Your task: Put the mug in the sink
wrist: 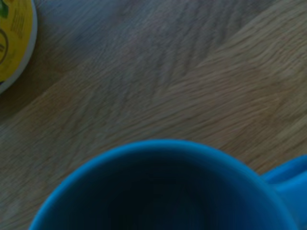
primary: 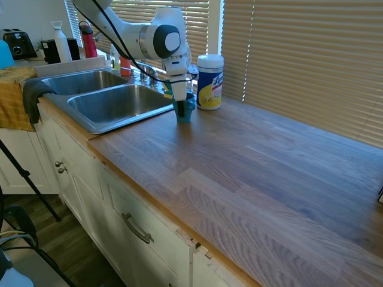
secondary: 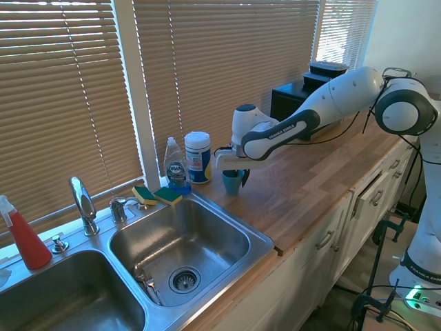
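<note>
The teal-blue mug (primary: 185,112) stands upright on the wooden counter, just right of the sink's near basin (primary: 96,127) and in front of the white canister (primary: 210,81). My gripper (primary: 179,100) points straight down and reaches into the top of the mug. The second exterior view shows the mug (secondary: 231,183) under my gripper (secondary: 239,172), a short way from the sink rim (secondary: 262,241). In the wrist view the mug's rim (wrist: 163,146) fills the lower half, with its handle (wrist: 288,175) at one side. Both basins are steel, with a curved faucet (secondary: 83,203) behind.
The white canister (secondary: 198,157) with a yellow label and a dish soap bottle (secondary: 177,167) stand behind the mug. Sponges (secondary: 157,195) lie on the sink's back rim. A red spray bottle (secondary: 26,238) stands far off. A towel (primary: 15,95) hangs past the far basin.
</note>
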Robot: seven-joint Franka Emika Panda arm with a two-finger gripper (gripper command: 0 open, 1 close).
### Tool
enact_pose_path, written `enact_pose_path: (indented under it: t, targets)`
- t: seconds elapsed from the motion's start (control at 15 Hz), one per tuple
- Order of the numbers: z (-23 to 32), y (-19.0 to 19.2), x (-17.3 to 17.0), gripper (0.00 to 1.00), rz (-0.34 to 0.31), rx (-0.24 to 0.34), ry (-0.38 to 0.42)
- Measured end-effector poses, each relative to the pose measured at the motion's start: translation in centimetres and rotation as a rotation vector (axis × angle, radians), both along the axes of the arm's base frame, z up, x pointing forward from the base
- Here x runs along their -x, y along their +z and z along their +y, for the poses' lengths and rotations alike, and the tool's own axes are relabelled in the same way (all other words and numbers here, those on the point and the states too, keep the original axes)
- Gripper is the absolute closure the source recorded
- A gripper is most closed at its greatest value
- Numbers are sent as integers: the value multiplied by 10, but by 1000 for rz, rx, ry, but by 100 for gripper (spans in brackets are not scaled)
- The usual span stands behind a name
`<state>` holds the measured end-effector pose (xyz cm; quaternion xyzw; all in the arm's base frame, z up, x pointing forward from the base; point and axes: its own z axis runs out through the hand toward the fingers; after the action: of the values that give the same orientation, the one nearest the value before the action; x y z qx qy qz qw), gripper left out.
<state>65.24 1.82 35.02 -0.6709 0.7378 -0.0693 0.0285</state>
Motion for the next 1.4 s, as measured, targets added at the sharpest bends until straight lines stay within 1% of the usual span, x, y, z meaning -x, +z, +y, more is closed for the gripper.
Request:
enact_pose_path:
  t: [0.13,0.33,0.53,0.73,0.93,1.13,1.27,1.4]
  targets:
    - [1,3,-1,100,-19,-2,26]
    - [1,11,0,100,-28,2,79]
    - [15,40,8,100,-71,11,156]
    - [65,80,23,100,-128,37,279]
    - [132,94,35,100,-159,73,429]
    - [201,91,37,100,-175,83,556]
    - [240,71,28,100,-164,76,621]
    - [270,42,16,100,-144,69,672]
